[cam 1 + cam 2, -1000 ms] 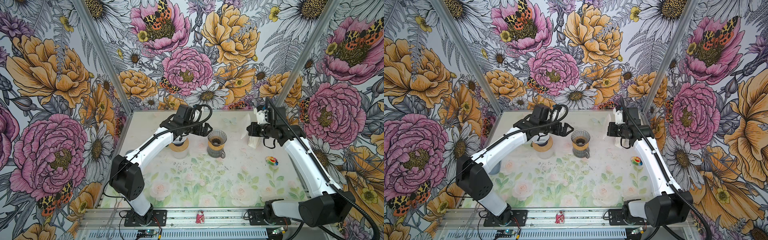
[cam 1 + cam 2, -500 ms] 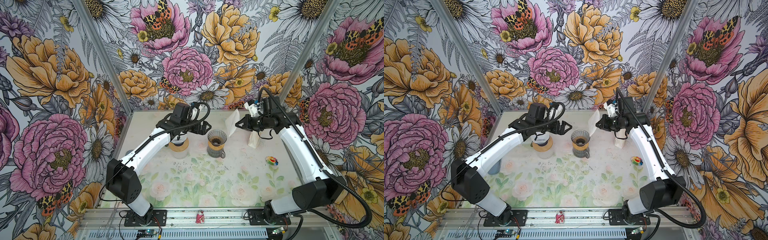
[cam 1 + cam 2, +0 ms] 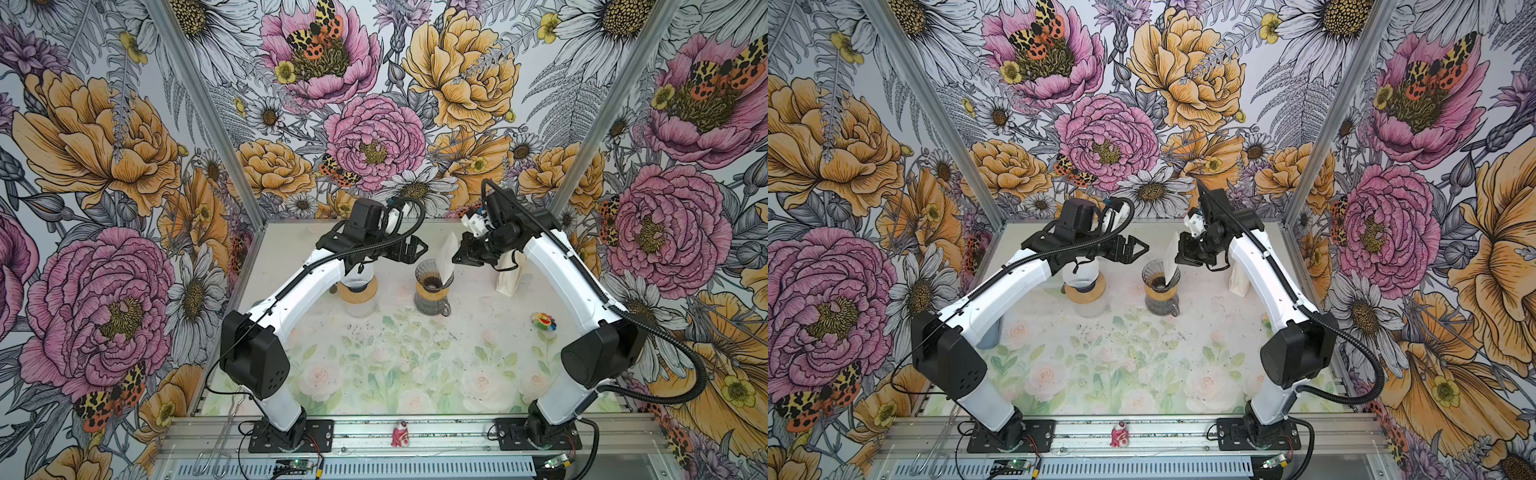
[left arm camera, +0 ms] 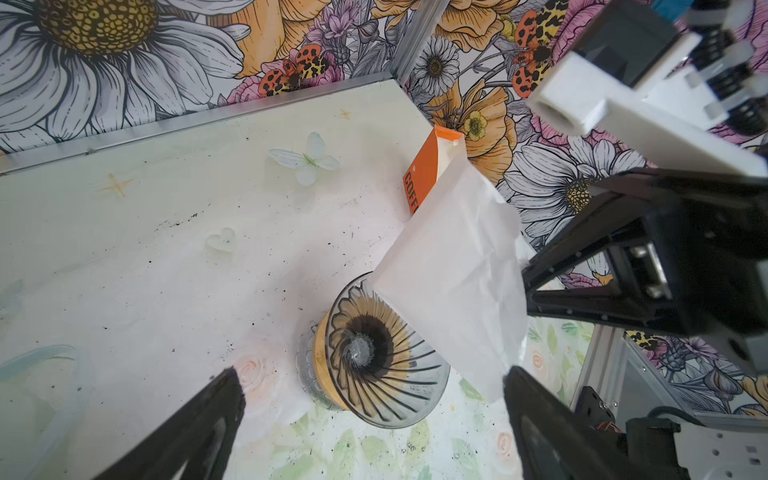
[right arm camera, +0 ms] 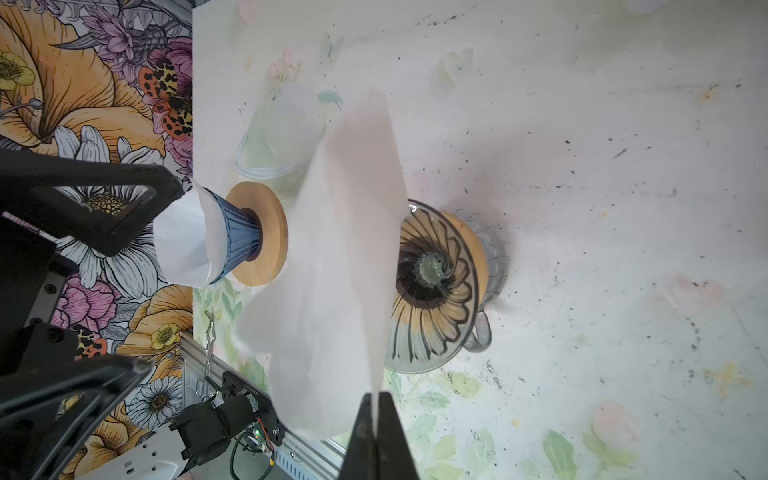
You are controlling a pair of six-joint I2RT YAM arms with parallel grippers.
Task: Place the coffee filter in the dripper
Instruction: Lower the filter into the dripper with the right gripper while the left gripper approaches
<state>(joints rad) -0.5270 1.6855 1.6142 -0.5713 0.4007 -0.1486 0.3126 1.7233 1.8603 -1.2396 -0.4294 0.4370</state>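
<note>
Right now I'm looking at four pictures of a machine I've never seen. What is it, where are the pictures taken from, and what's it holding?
Two robot arms stand at a table, each ending in a two-fingered gripper. Two pictures look down from overhead; two come from cameras on the arms' wrists. The right gripper is shut on a white paper coffee filter, its lower tip at the mouth of the clear glass dripper. The left gripper hangs open and empty nearby. Also on the table: a blue dripper lined with paper, an orange-and-white pack and a toy flower.
</note>
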